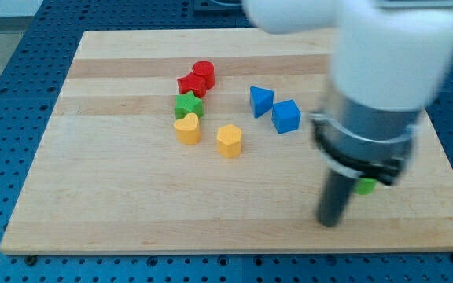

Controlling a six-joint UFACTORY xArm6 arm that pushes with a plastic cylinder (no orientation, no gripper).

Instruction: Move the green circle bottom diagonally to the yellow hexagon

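Observation:
The green circle (366, 186) shows only as a small green sliver at the view's lower right, mostly hidden behind the arm's body. My tip (330, 223) rests on the board just left of and below that sliver. The yellow hexagon (229, 141) stands near the board's middle, far to the left of my tip. I cannot tell whether the rod touches the green circle.
A yellow heart (187, 128) sits left of the hexagon, with a green star (188, 104) above it. A red star (189, 84) and a red cylinder (203, 72) stand further up. A blue triangle (260, 101) and a blue cube (286, 116) lie right of centre. The wooden board (101, 189) ends close below my tip.

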